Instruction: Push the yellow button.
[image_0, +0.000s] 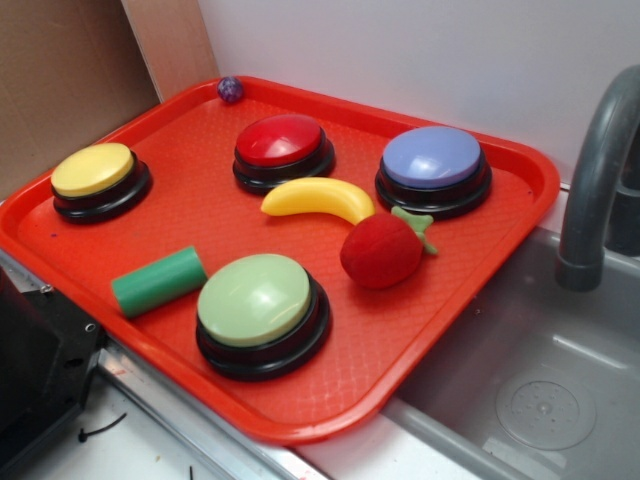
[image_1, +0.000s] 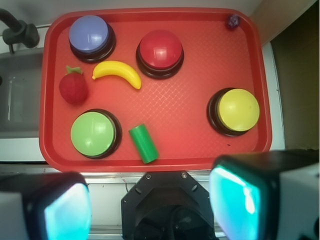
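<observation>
Hovering high over the red tray (image_1: 165, 150), the gripper (image_1: 150, 205) is holding its fingers spread apart and empty, while the yellow button (image_1: 238, 110) is sitting untouched at the tray's right side.

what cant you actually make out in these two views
- Small purple object in the red plastic tray's corner: too small to identify in either view.
- Gripper: wrist view shows only blurred fingers, tips cut off by the edge.
- Grey faucet: cropped by the exterior frame.
</observation>
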